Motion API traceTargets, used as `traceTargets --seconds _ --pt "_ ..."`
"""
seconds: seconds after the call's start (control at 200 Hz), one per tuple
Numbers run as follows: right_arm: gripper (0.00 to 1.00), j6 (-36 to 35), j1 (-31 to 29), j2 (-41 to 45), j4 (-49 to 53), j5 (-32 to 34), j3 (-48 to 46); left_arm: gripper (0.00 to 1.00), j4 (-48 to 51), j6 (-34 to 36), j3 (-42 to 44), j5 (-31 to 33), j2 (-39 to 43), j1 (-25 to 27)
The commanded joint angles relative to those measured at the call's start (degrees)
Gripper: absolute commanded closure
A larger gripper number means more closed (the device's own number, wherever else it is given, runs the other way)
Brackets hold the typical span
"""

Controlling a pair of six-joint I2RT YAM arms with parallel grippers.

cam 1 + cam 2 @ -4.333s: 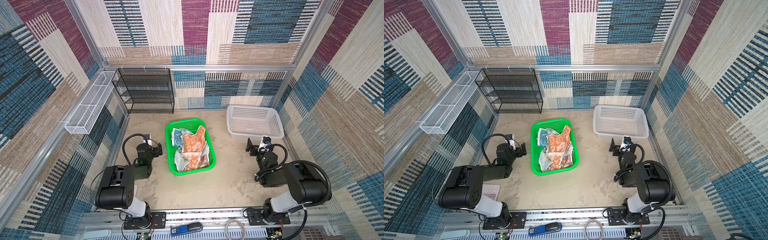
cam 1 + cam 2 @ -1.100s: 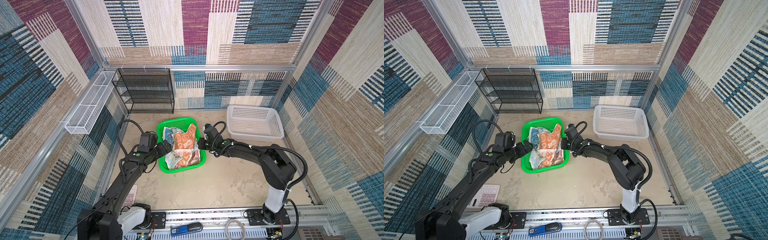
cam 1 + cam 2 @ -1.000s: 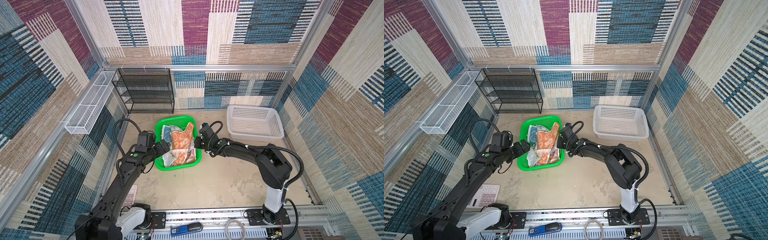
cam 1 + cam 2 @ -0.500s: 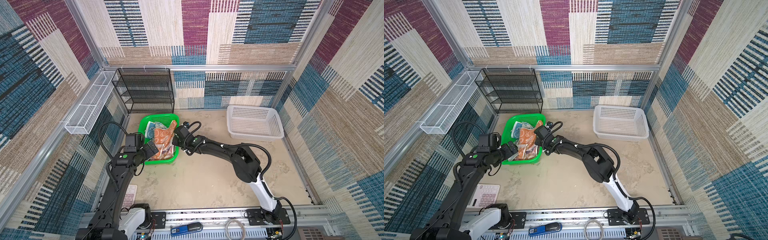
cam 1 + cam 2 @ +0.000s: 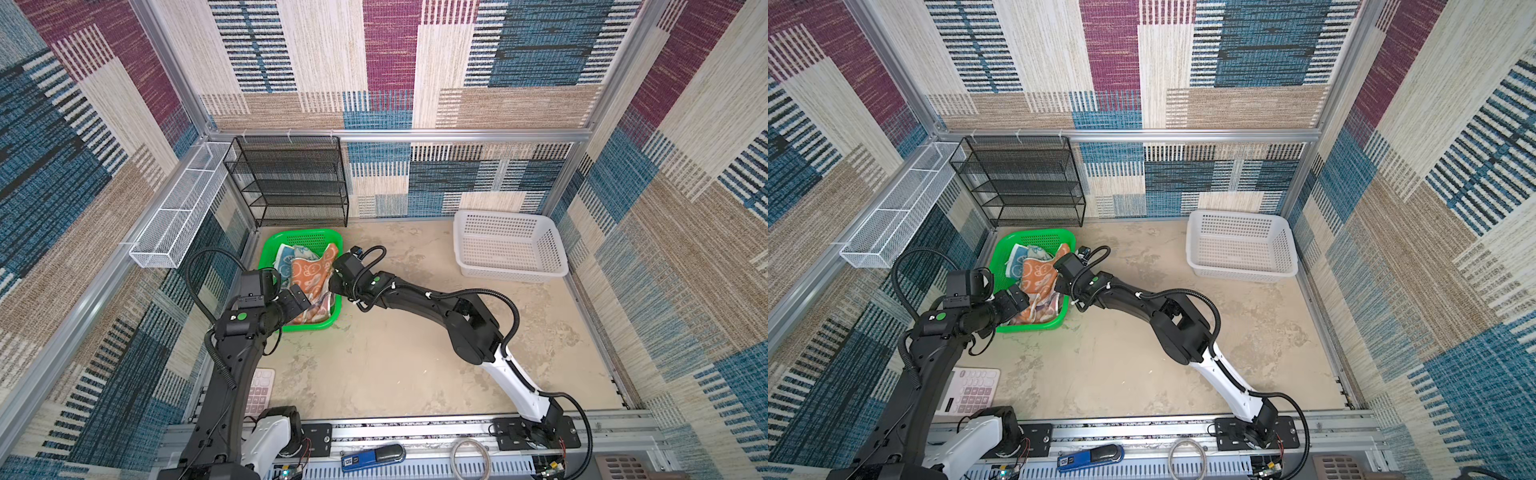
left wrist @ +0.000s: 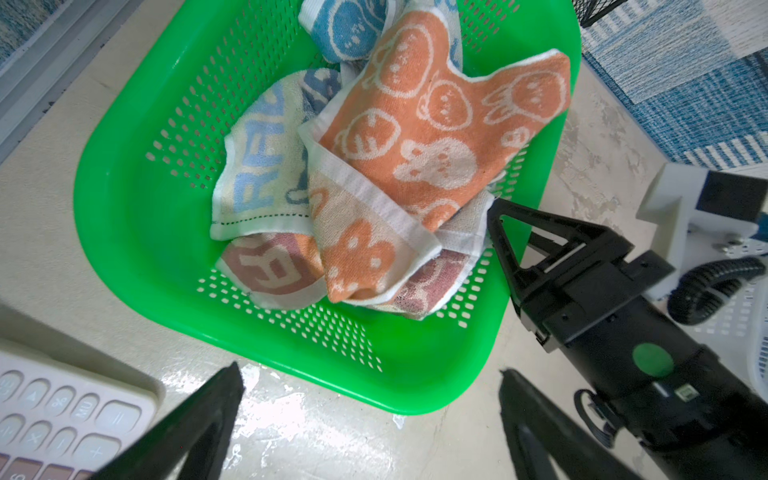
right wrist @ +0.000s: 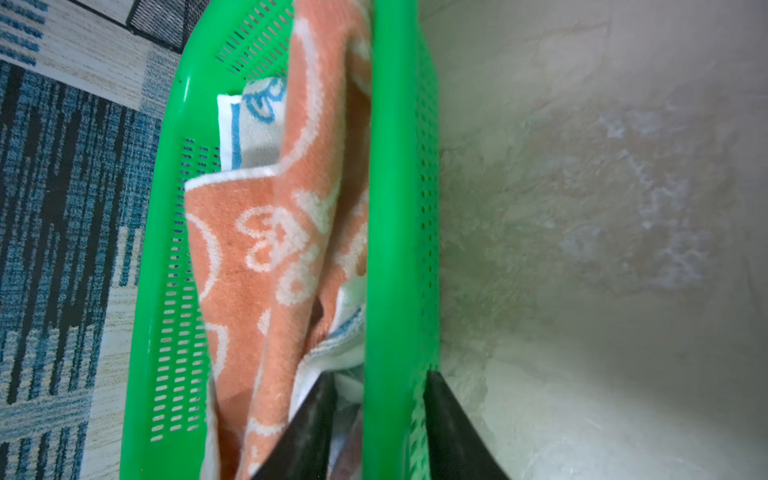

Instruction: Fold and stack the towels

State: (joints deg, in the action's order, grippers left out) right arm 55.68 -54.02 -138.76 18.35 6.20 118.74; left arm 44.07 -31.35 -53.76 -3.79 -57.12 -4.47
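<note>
The towels lie crumpled in a green basket (image 5: 299, 235) at the table's back left, seen in both top views. The orange towel (image 6: 436, 124) is on top, the blue one (image 6: 345, 25) lies behind it, and the whitish lettered one (image 6: 262, 166) lies beneath. My right gripper (image 7: 380, 374) straddles the basket's right wall (image 7: 399, 208), one finger inside and one outside. It is open, with the inner finger a little off the wall. My left gripper (image 6: 370, 374) hangs wide open over the basket's near left corner (image 5: 1000, 328) and holds nothing.
A black wire shelf (image 5: 291, 183) stands right behind the green basket. A white wire tray (image 5: 178, 216) hangs on the left wall. A white plastic basket (image 5: 507, 249) sits at the back right. A calculator (image 5: 969, 390) lies at the front left by the left arm.
The green basket has slid left and back toward the shelf, with both arms following it. The right gripper's jaws have parted from the basket wall. The left gripper stays open.
</note>
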Motion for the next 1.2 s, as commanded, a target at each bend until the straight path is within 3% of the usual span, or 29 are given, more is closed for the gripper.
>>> traceTargets --seconds 0.0,0.13,0.27,0.421,0.541,0.671,0.811,1.057,1.197 --pt "0.33 -2.6 0.0 3.8 0.1 1.1 -1.6 0.01 -0.8 1.1 0.1 -2.8 0.5 -0.1" --pt "0.00 -4.9 0.0 11.1 -0.3 4.3 -8.7 0.01 -0.9 0.8 -0.2 -4.5 1.2 -0.1" --pt "0.01 -8.7 1.7 25.8 -2.0 11.2 -25.3 0.01 -3.1 0.1 0.6 -6.7 3.5 0.8" --pt "0.01 -17.9 13.8 40.8 -2.0 10.8 -40.8 0.01 -4.5 -0.8 0.7 -7.1 4.3 4.3" --pt "0.01 -27.4 22.4 43.8 1.5 13.5 -42.4 0.01 -5.4 -0.7 0.1 -5.9 4.0 7.7" --pt "0.00 -34.0 27.2 40.2 2.6 16.9 -38.9 0.01 -6.8 -1.2 -1.3 -4.0 2.7 13.0" --pt "0.04 -37.8 31.0 31.4 5.4 19.0 -32.5 0.01 -10.2 -1.2 -2.7 -3.1 -0.8 20.2" --pt "0.26 -41.0 34.2 24.2 6.1 13.9 -27.5 0.01 -14.7 -0.9 -8.5 -1.7 -12.3 31.4" --pt "0.47 -41.3 34.4 22.8 6.9 13.0 -27.3 0.01 -16.0 -0.3 -11.8 -0.3 -16.7 34.2"
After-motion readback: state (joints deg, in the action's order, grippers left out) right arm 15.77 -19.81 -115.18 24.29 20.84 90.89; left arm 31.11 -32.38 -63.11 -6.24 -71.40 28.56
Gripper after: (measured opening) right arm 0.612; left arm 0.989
